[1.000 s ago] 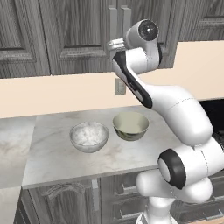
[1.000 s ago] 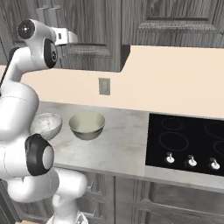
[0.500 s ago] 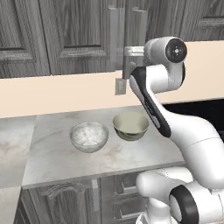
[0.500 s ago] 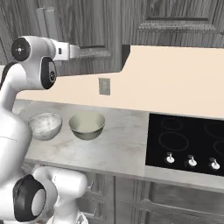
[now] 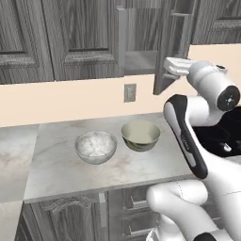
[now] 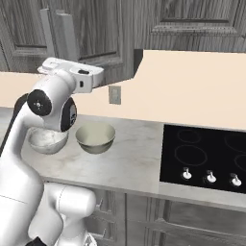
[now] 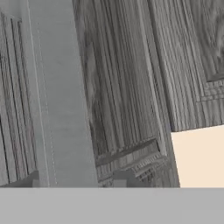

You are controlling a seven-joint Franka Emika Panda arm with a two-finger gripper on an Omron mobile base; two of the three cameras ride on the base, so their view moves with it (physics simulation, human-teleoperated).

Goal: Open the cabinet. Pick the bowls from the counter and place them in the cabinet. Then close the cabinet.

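**Claw state.** The claw (image 7: 76,180) is sitting right at the handle (image 7: 61,96) of the cabinet's right door (image 5: 172,42), and the bar is running up between the fingertips in the hand view. You cannot tell from the pictures whether the jaws are clenched on the bar or standing just off it.

**Cabinet.** The cabinet (image 5: 80,37) is directly ahead of the claw. Its right door is standing swung out, while the left door is lying flat and shut. Behind the claw-side door a strip of shelf (image 5: 141,61) is showing. Too little of it is visible to judge its contents.

**Handling the door.** Judge the door as stiff and hinged, so it is moving on an arc only. The long bar is the proper hold. Take it across its width, away from its ends.

**Bowls.** Both bowls are resting on the desk (image 5: 56,174), below the claw and to its left, well apart from it. The marble bowl (image 5: 96,147) is the farther one and the floral bowl (image 5: 140,135) the nearer. They are standing just beside each other, upright. Each is holding nothing.

**Handling the bowls.** Judge them as rigid, glazed, slippery and breakable. You are best pinching the rim, one finger inside and one outside.
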